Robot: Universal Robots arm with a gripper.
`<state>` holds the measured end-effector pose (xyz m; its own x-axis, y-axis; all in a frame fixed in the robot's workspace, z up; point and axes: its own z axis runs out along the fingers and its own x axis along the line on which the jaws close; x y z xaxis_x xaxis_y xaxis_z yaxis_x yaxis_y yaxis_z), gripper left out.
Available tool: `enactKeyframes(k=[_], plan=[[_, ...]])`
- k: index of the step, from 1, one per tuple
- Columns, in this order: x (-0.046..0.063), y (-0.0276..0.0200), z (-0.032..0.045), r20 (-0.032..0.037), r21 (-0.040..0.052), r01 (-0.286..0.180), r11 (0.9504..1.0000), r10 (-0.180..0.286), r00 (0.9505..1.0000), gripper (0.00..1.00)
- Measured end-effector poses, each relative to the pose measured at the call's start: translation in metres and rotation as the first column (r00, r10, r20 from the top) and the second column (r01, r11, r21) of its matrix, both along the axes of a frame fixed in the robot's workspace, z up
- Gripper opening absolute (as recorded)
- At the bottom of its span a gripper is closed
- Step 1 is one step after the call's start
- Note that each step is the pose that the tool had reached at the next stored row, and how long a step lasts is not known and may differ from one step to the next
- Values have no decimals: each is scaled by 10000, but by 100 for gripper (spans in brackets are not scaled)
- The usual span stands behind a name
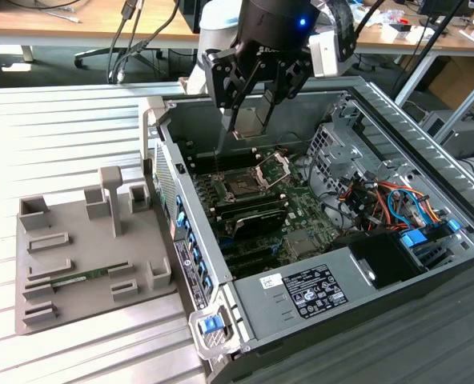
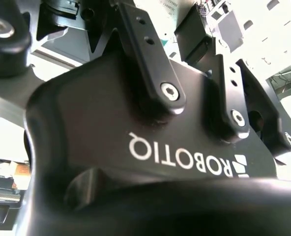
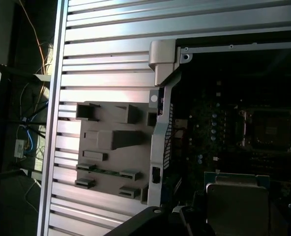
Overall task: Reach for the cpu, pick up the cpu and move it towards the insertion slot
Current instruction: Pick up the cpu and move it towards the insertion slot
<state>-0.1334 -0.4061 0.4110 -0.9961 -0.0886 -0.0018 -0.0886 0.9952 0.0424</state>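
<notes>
Exterior view looks down on the open computer case (image 1: pixel 317 240); first wrist view shares it.

The black two-finger gripper (image 1: pixel 250 126) hangs over the open grey metal computer case (image 1: pixel 429 120). The small flat square silver cpu (image 1: pixel 253 116) sits between its fingers. Below the gripper, apart from the cpu, lies the square metal-framed insertion slot (image 1: pixel 241 188), on the green motherboard (image 1: pixel 301 216) inside the case. The grey plastic tray (image 1: pixel 85 240) lies outside the case, well away from the gripper on the exterior view's left. A long green memory stick (image 1: pixel 77 282) lies in the tray.
</notes>
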Motion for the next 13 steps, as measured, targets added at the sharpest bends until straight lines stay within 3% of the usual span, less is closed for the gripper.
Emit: enactKeyframes(k=[13], plan=[[123, 0, 0, 1, 0, 0, 10000, 0, 10000, 55]])
